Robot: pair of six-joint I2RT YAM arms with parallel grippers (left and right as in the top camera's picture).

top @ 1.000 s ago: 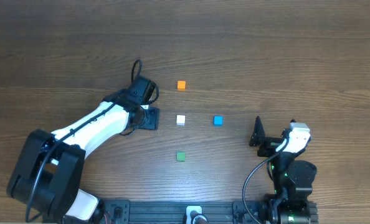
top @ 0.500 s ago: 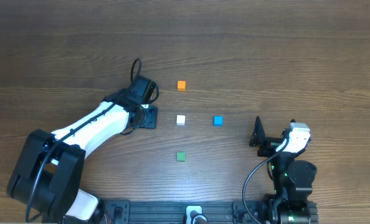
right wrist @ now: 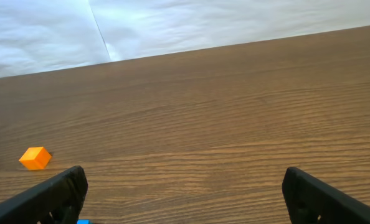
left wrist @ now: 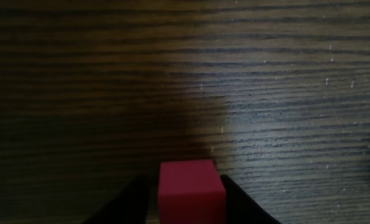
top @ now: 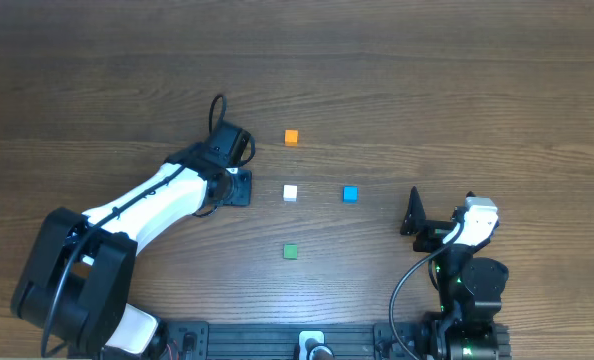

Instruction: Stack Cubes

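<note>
Within the left tool (left wrist: 191,185) sits a red cube (left wrist: 191,198), not yet clamped; right tool (right wrist: 185,182) spread wide.

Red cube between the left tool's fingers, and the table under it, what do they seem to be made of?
The red cube: probably plastic or painted wood, matte finish; its colour is even, its edges crisp, with no grain or glare showing. Which of the two, the look leaves open. The table: wood or wood-pattern laminate, brown, with fine parallel grain lines and a faint sheen.
</note>
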